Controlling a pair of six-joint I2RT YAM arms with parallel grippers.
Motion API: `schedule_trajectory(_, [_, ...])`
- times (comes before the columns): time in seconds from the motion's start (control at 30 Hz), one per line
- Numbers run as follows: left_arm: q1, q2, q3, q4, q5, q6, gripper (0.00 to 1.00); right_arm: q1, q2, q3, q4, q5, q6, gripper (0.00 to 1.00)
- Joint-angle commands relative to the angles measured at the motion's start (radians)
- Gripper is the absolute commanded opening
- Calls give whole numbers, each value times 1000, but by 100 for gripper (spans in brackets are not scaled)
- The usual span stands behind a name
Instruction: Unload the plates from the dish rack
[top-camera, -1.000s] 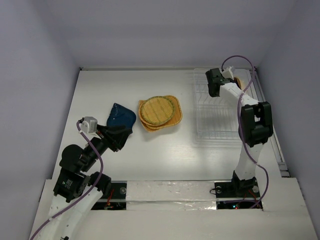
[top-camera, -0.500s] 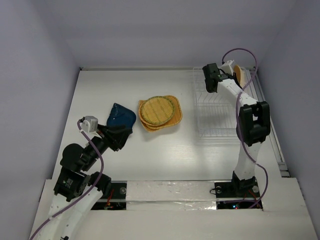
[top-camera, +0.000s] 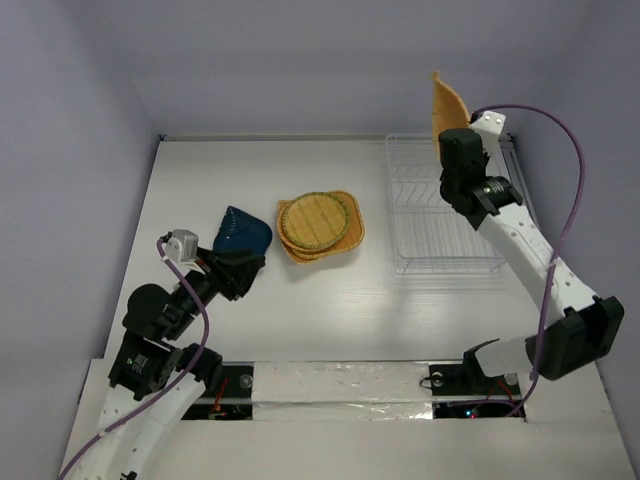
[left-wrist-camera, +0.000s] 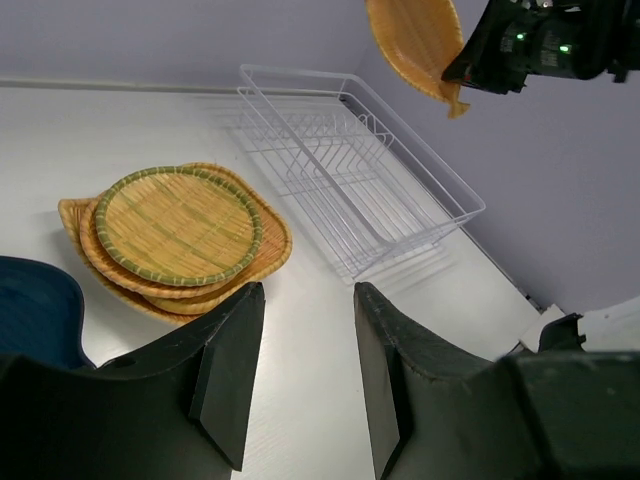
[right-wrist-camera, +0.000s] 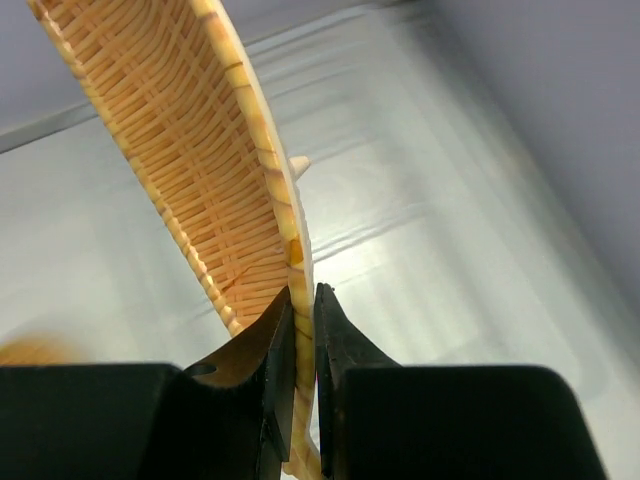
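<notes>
My right gripper (top-camera: 452, 140) is shut on the rim of an orange-tan woven leaf-shaped plate (top-camera: 446, 103) and holds it edge-up, high above the white wire dish rack (top-camera: 440, 212). The wrist view shows the jaws pinching the plate's rim (right-wrist-camera: 297, 300). The rack shows no plates in it. A stack of orange-tan woven plates (top-camera: 318, 225) lies on the table left of the rack, and a dark blue plate (top-camera: 243, 230) lies left of the stack. My left gripper (top-camera: 240, 270) is open and empty, just below the blue plate. In the left wrist view, the stack (left-wrist-camera: 175, 235) and rack (left-wrist-camera: 350, 170) lie ahead.
The white table (top-camera: 330, 290) is enclosed by pale walls at the back and sides. The rack sits close to the right wall. A taped strip runs along the near edge by the arm bases.
My right gripper has lifted the leaf-shaped plate out of the rack's far end and raised it high above the rack. The left arm has barely moved.
</notes>
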Motion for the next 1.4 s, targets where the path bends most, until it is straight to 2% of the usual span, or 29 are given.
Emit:
schedule_trajectory(0.0, [4,13,2,31,-18,-2,38,104,-54,-71,168,-412,102,0])
schedule_trajectory(0.03, [4,16,2,31,-27,-3,38,120,-62,-90,229,-586,114,0])
schedule_trajectory(0.17, [14,13,2,25,-53,-7,38,187,-57,-176,392,-902,189,0])
schedule_trajectory(0.43, [47,51,0,26,-56,-8,39,241,95,-226,551,-1185,291,0])
schedule_trajectory(0.53, [78,62,2,31,-44,-2,39,252,180,-227,564,-1222,303,0])
schedule_trajectory(0.77, [139,91,-1,43,5,6,39,252,211,-276,572,-1236,315,0])
schedule_trajectory(1.13, [149,103,-1,48,18,7,39,252,265,-291,546,-1241,280,19])
schedule_trajectory(1.37, [149,103,-1,48,22,7,39,252,271,-279,506,-1212,260,21])
